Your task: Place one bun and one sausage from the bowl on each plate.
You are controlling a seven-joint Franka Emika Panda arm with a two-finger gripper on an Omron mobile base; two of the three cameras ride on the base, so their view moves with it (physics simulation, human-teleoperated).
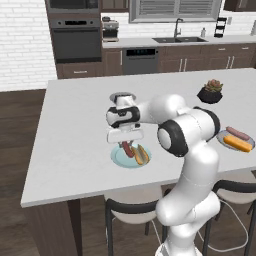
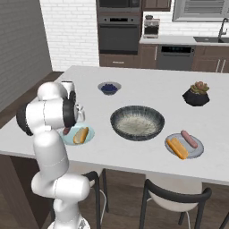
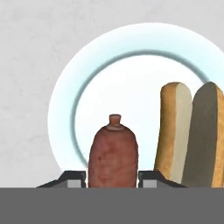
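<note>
My gripper (image 3: 113, 179) is shut on the red-brown sausage (image 3: 113, 151), whose free end points out over the light blue-green plate (image 3: 65, 100). A yellow-tan bun (image 3: 186, 131) lies on that plate beside it. From the left base view the gripper (image 1: 125, 141) hangs just over the plate (image 1: 119, 159), with the sausage (image 1: 128, 149) next to the bun (image 1: 142, 154). The dark speckled bowl (image 2: 137, 122) stands empty at mid-counter. On the grey plate (image 2: 197, 150) lie an orange bun (image 2: 177, 148) and a pinkish sausage (image 2: 189, 139).
A small blue bowl of dark berries (image 2: 109, 87) sits behind the big bowl. A potted plant in a black pot (image 2: 196, 94) stands at the far right. Stools (image 2: 176, 197) stand under the counter's front edge.
</note>
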